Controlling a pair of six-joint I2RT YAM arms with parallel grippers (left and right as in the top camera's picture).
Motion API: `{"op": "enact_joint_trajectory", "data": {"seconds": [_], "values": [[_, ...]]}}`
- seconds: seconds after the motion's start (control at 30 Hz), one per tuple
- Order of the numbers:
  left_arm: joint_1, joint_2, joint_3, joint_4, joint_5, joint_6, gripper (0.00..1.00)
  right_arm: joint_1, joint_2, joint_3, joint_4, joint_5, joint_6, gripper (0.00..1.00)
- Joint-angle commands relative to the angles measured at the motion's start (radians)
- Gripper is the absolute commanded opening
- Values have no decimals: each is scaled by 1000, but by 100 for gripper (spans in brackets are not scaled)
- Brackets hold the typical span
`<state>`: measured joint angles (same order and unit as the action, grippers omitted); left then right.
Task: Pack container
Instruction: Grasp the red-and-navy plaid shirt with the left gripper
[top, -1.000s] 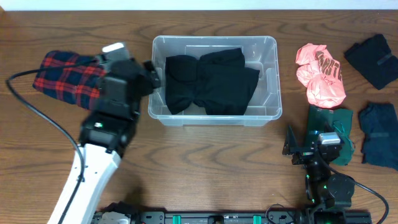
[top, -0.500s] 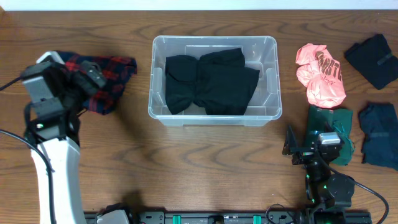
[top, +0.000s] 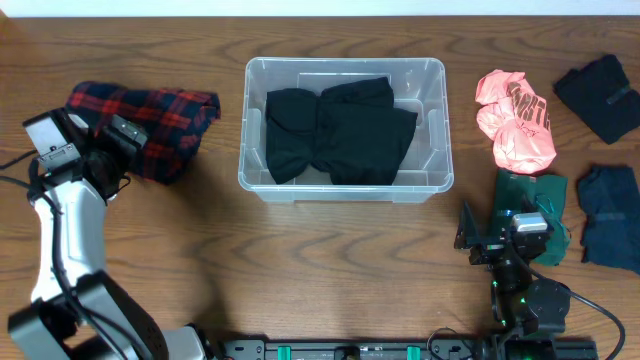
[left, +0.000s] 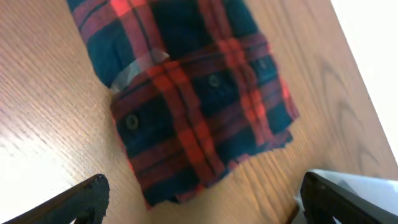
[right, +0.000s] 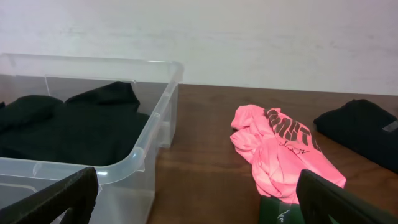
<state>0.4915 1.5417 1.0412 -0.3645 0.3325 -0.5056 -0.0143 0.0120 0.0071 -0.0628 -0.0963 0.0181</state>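
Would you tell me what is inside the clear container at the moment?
Crumpled black clothing lies inside the container, covering most of its floor. Whether anything lies beneath it cannot be seen.

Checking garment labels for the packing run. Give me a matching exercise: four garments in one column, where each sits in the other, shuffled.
1. black folded garment
2. red-and-navy plaid flannel shirt
3. crumpled pink printed T-shirt
4. dark green cloth

A. left of the clear plastic container
B. right of it, nearer the front edge
C. inside it
D. right of it, level with it

Pairs: 1-C, 2-A, 3-D, 4-B
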Motion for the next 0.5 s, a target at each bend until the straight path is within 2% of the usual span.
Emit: {"op": "enact_joint_trajectory", "data": {"seconds": [0.0,0.27,0.47], "values": [[34,48,21,34,64,-28,98,6,-5,-2,-4,3,11,99],[107,154,21,71,132,-42,98,6,-5,-2,-4,3,10,99],[106,224,21,84,161,-43,98,6,-5,-2,-4,3,11,99]]}}
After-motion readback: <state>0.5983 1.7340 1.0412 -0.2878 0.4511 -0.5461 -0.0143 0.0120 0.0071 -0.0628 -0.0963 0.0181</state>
